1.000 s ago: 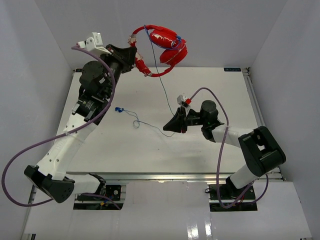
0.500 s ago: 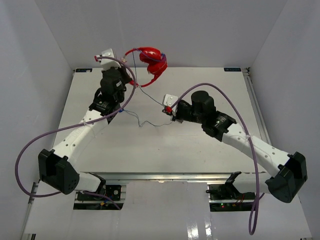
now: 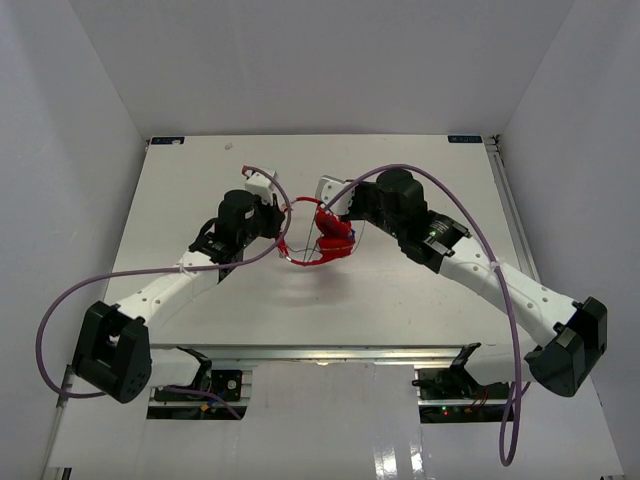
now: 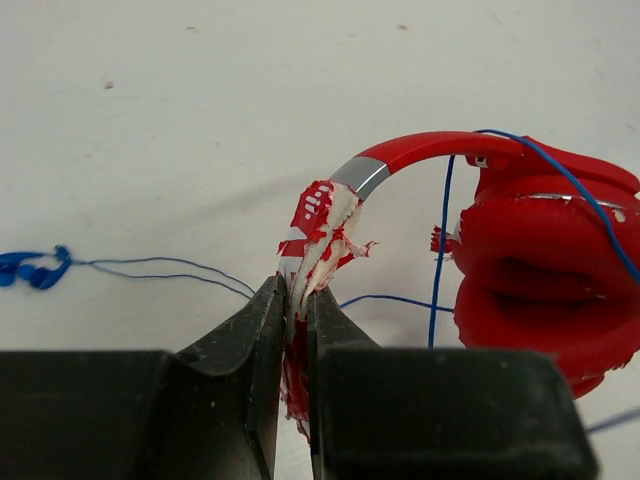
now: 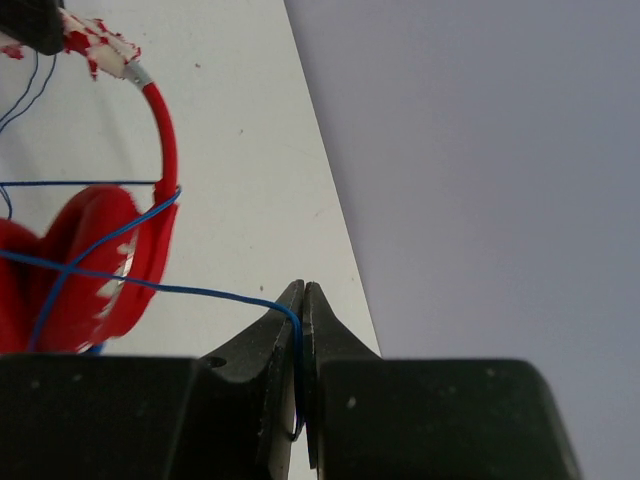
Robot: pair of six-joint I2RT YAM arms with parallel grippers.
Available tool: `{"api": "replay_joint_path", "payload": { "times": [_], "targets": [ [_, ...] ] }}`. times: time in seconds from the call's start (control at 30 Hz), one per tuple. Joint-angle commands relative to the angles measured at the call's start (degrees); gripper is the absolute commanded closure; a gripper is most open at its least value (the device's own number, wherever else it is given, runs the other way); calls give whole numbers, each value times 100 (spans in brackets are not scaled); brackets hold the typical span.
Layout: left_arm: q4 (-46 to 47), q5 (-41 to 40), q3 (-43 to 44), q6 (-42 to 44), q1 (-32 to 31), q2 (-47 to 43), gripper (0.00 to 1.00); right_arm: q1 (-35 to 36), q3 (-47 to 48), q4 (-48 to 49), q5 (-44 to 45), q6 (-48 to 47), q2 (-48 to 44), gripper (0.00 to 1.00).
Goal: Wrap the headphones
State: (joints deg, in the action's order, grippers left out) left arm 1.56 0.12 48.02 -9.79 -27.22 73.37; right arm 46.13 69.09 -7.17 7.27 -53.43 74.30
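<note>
Two grips we noted: left fingers (image 4: pixel 250 345) clamped on headphones (image 4: pixel 545 245) at frayed headband end; right fingers (image 5: pixel 340 350) pinched shut on blue cord (image 5: pixel 200 291).

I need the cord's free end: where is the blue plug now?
In the left wrist view the blue plug lies on the table at the far left edge, well left of the left gripper, which grips the headphones.

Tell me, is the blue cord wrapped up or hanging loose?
Mostly loose: the cord crosses the headphones, but its plug lies out on the table, and the right gripper pinches a stretch.
</note>
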Motion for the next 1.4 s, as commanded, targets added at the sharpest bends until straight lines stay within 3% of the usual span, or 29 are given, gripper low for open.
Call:
{"api": "replay_joint_path", "payload": {
  "times": [0.0, 0.13, 0.27, 0.4, 0.5, 0.67, 0.83, 0.97, 1.3, 1.37],
  "targets": [
    [573, 2012, -68, 171, -20, -831, 100, -165, -123, 644, 348, -219, 250, 92],
    [556, 2284, -205, -8, -20, -1308, 100, -755, -221, 622, -275, 451, 536, 92],
    [571, 2523, -130, -265, -20, -1638, 100, -1589, -360, 457, -2299, 1491, 555, 92],
    [625, 2800, 61, -636, -20, -1702, 100, -1985, -834, 765, -4358, 2189, 470, 91],
    [580, 2785, 386, -794, -20, -1642, 100, -1987, -1221, 1459, -5440, 2936, 470, 91],
    [538, 2888, 1007, -1147, -29, -1414, 100, -1985, -1802, 2756, -6517, 4567, 682, 90],
    [478, 2939, 1577, -1436, -93, -1127, 100, -1946, -2296, 4637, -6910, 5948, 1018, 88],
    [334, 2911, 2088, -1603, -147, -886, 100, -1846, -2181, 5269, -7102, 6589, 1489, 86],
    [4, 2523, 3412, -1842, -213, -383, 100, -1659, -2122, 8969, -7153, 9440, 2986, 82],
    [34, 2479, 3581, -1979, -217, -308, 100, -1659, -2027, 9419, -7157, 9609, 3091, 82]
  ]
}}
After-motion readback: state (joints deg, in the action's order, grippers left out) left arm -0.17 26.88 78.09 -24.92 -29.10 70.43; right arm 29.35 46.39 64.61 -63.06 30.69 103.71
